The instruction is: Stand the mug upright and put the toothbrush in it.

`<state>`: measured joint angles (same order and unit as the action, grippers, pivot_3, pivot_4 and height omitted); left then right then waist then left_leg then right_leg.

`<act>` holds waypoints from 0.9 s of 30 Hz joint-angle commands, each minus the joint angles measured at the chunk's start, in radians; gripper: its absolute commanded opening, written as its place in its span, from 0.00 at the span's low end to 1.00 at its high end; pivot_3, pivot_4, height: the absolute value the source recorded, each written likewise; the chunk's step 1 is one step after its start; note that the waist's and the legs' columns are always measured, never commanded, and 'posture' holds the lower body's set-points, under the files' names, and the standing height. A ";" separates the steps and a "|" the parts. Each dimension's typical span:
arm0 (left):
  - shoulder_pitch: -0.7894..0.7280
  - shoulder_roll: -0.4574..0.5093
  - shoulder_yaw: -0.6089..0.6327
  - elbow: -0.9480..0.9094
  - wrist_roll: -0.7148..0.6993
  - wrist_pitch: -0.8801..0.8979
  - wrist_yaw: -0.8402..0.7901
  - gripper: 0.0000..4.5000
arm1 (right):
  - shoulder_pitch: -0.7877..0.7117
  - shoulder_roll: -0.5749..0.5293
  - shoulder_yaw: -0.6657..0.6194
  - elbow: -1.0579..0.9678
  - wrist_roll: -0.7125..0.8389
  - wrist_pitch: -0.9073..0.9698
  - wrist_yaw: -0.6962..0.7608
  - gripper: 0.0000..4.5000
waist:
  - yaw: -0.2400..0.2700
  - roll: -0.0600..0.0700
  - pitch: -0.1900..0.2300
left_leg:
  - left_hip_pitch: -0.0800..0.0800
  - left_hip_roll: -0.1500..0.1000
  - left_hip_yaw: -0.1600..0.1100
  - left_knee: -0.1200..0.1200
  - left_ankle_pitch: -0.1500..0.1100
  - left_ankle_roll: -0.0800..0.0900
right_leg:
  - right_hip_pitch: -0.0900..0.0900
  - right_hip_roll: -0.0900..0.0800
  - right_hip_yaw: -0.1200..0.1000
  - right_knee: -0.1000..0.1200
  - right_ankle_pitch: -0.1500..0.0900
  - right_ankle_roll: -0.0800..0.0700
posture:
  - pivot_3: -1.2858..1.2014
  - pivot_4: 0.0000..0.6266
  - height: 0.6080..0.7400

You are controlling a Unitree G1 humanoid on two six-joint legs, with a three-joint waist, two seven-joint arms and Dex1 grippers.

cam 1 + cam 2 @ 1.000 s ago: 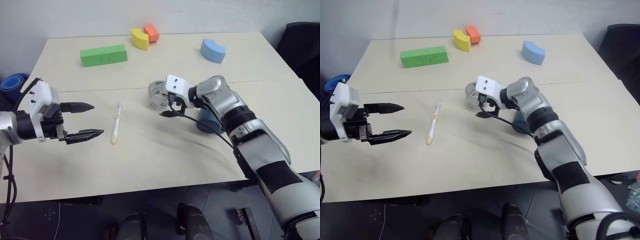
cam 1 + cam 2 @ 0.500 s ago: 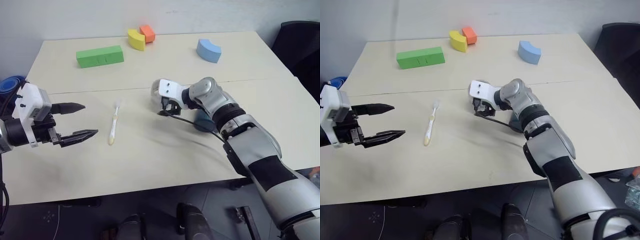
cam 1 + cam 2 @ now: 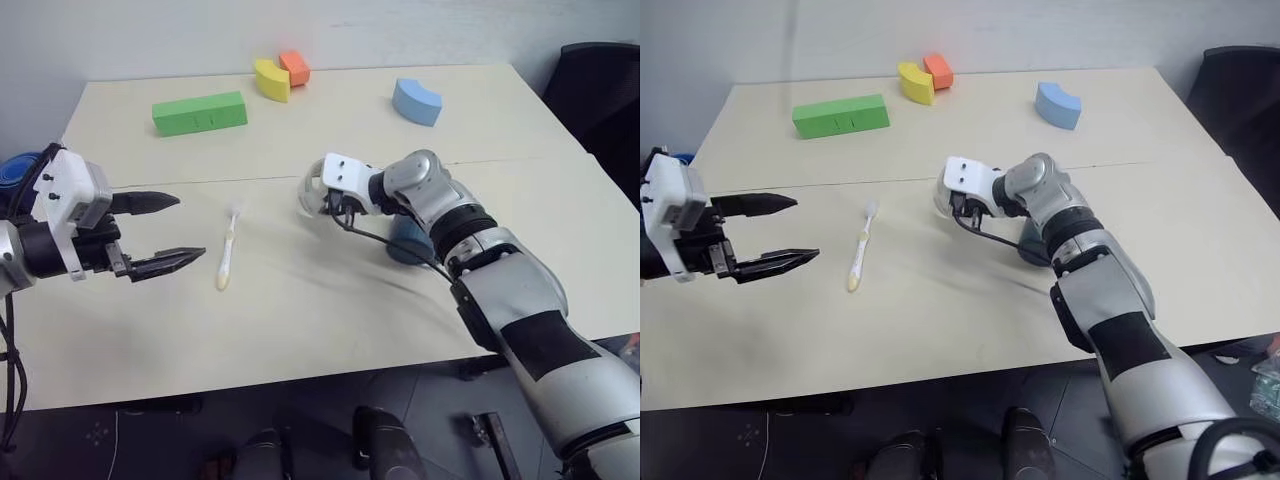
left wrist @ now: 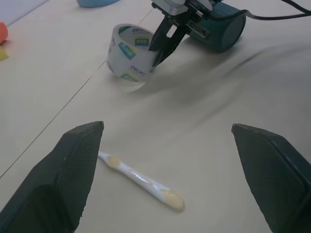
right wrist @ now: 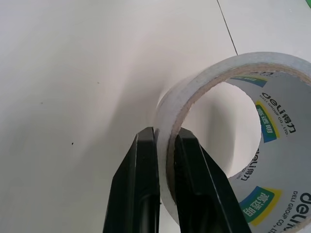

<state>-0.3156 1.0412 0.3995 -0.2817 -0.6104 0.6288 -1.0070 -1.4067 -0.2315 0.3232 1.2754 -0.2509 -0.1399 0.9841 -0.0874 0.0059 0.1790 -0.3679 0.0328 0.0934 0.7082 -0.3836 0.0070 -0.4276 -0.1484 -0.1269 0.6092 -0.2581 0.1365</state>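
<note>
One toothbrush [image 3: 228,253], one mug [image 4: 222,30] apparently sideways, right hand [image 5: 164,141] pinching one tape roll [image 4: 129,59], left hand [image 3: 165,232] spread wide.

The silver-and-black jointed right arm [image 3: 500,290] trails a black cable; both white wrist blocks [image 3: 70,195] carry tapered black textured fingers [image 4: 68,179].

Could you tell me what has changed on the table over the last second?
The right gripper has closed its fingers on the wall of the clear tape roll with green print. The left gripper stays open; the white and pale yellow toothbrush and dark teal mug lie unmoved.
</note>
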 commanded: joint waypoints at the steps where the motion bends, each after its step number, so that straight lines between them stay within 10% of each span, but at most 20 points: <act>1: -0.037 0.002 -0.017 0.020 0.006 -0.030 -0.004 1.00 | 0.010 -0.018 -0.011 -0.010 -0.014 -0.011 -0.014 0.02 | 0.000 0.000 0.000 | 0.000 0.000 0.000 0.000 0.000 0.000 | 0.000 0.000 0.000 0.000 0.000 0.000 | 0.52 0.24 1.00; 8: -0.155 -0.037 -0.103 0.071 -0.021 -0.027 -0.016 1.00 | -0.041 -0.114 -0.135 -0.181 0.114 0.117 0.126 0.02 | 0.004 0.001 0.000 | -0.002 0.000 -0.001 0.000 0.000 0.000 | 0.000 0.000 0.000 0.000 0.000 0.000 | 0.52 0.24 1.00; 14: -0.267 -0.144 -0.176 0.033 -0.124 0.058 0.000 1.00 | 0.101 -0.416 -0.288 -0.734 0.205 0.484 0.195 0.02 | 0.021 0.003 0.003 | -0.003 0.000 -0.003 0.000 0.000 0.000 | -0.001 0.000 -0.002 0.001 0.000 0.000 | 0.52 0.24 1.00; 20: -0.369 -0.288 -0.301 -0.030 -0.180 0.117 0.014 1.00 | 0.602 -0.817 -0.566 -1.181 0.223 0.842 0.182 0.02 | 0.089 0.001 0.003 | -0.006 -0.001 -0.003 0.004 -0.001 0.001 | 0.001 -0.001 -0.003 -0.003 0.000 0.000 | 0.52 0.24 1.00; 27: -0.429 -0.347 -0.383 0.038 -0.131 0.080 -0.039 1.00 | 1.111 -0.801 -0.894 -1.420 0.255 1.040 0.086 0.02 | 0.082 0.002 0.003 | 0.001 -0.001 0.009 0.007 0.002 0.002 | 0.001 -0.001 0.008 0.000 0.000 0.000 | 0.52 0.24 1.00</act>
<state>-0.7205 0.6915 0.0147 -0.2501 -0.7474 0.7315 -1.0281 -0.3017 -1.0392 -0.4978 -0.0781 -0.0115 0.8801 1.0995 -0.0050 0.0077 0.1816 -0.3666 0.0318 0.1042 0.7143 -0.3818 0.0094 -0.4271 -0.1489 -0.1171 0.6088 -0.2581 0.1365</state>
